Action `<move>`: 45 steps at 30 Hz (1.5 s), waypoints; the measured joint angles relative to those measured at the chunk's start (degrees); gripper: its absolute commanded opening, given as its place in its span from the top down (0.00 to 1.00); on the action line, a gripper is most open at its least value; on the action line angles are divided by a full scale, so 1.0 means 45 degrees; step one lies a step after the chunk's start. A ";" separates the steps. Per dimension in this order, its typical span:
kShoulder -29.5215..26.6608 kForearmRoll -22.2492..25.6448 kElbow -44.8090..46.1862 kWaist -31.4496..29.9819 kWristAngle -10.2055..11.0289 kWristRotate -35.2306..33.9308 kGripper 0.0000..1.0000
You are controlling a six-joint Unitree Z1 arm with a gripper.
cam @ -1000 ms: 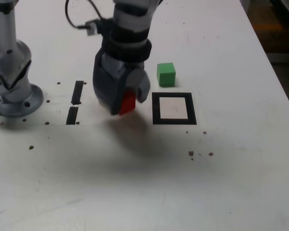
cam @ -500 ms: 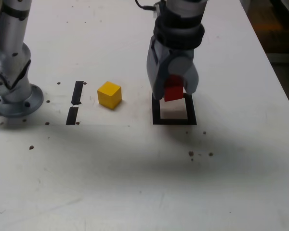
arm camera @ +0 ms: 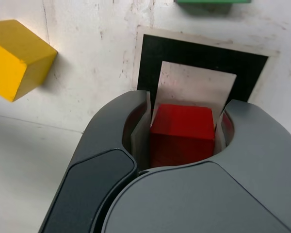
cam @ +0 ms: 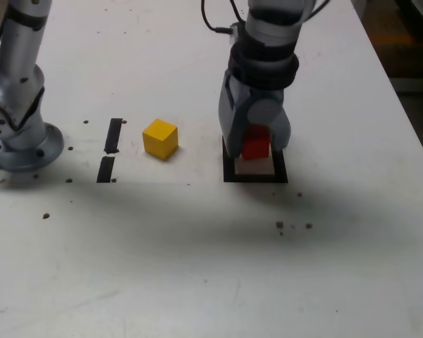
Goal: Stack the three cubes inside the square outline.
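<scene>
Because the red cube is pinched between the fingers of the tool over the square outline, the likeliest trouble now is a poor release. In the exterior view, the cube covers part of the far side of the white interior, leaving a bare strip on the near side. The cube seems to be above the bench, though neither view shows the gap underneath well. If the tool lets go too high, the cube could drop, tip or bounce onto the black border. If it goes down without being centred, the cube may end up across the far edge, and as the base of the stack it would carry that error up through the other two. The interior is only a bit wider than the cube, so there is little slack, and fingers that open unevenly could nudge it askew.

The green cube sits just beyond the outline's far edge; the exterior view hides it behind the tool, so a swing or wide spread that way risks a knock. The yellow cube stands well to the exterior view's left, turned at an angle, with bare bench between it and the outline. The near side offers the most open room, and the bench's edge on the exterior view's right is well apart. Lifting straight up after release looks safest.
</scene>
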 measured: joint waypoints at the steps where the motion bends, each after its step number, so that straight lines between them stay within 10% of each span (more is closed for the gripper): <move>1: 0.0099 0.0000 0.0006 0.0042 -0.0017 0.0057 0.74; 8: 0.0208 -0.0088 0.0146 0.0200 -0.0017 0.0196 0.68; 26: 0.0686 -0.0149 0.0089 0.0518 -0.0374 0.0489 0.04; 37: -0.2794 0.2005 0.0729 0.0463 -0.0369 0.0812 0.00; 45: -0.5454 0.2139 0.3311 0.0448 0.0728 0.3829 0.00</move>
